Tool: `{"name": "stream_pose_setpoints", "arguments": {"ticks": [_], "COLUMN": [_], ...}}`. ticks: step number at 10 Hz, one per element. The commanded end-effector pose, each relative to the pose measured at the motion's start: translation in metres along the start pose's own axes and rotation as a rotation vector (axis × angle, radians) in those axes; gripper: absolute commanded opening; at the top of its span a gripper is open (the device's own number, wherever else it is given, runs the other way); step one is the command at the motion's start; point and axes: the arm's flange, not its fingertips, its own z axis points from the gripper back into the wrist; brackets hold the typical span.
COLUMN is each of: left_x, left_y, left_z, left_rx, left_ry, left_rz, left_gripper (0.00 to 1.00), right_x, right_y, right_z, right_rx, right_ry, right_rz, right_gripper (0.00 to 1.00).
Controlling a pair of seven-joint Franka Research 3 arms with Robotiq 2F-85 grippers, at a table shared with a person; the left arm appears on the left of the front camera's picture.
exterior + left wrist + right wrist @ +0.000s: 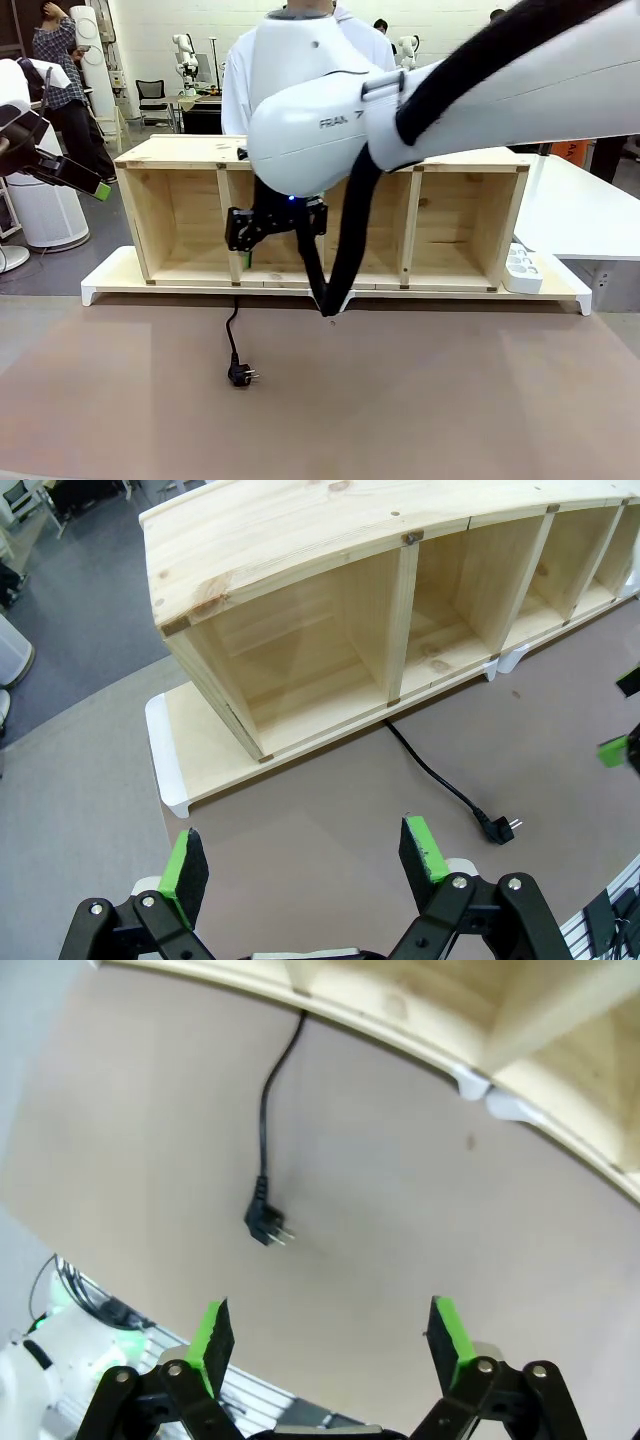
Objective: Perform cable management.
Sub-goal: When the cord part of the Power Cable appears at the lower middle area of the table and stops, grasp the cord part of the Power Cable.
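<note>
The cable (234, 330) is a thin black cord that comes out from under the wooden shelf (180, 150) and ends in a round black plug (240, 375) lying on the brown tabletop. My right gripper (275, 235) hangs open in front of the shelf's second compartment, above the cord. In the right wrist view the plug (265, 1225) lies ahead of the open right gripper (330, 1335), apart from it. My left gripper (75, 175) is raised at the far left, off the table. In its wrist view the left gripper (303, 860) is open and empty, with the cable (440, 775) and plug (497, 827) farther right.
The shelf has several open compartments and stands on a white-edged board (110, 285). A white power strip (522, 268) lies at the board's right end. A person in a white top (240, 80) stands behind the shelf. The right arm's thick black hose (345, 240) loops down in front of the shelf.
</note>
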Motion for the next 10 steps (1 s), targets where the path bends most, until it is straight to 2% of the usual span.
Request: {"name": "stream_pose_setpoints", "arguments": {"ticks": [1,3,8,10], "left_x": [0.001,0.001,0.001,0.001], "left_y": [0.001,0.001,0.001,0.001], "left_z": [-0.002,-0.002,-0.002,-0.002], "left_rx": [0.004,0.004,0.004,0.004], "left_ry": [-0.009,-0.009,-0.009,-0.009], "left_rz": [0.008,0.008,0.008,0.008], "left_gripper": [1.00,1.00,1.00,1.00], "right_x": [0.023,0.039,0.039,0.050], "right_y": [0.028,0.041,0.058,0.060], "right_z": [-0.008,-0.030,-0.092,-0.106], "right_rx": [0.018,0.009,0.047,0.050], "right_ry": [-0.024,-0.003,0.213,0.242], "right_rz": [-0.039,-0.078,-0.081,-0.100], "right_gripper": [1.00,1.00,1.00,1.00]}}
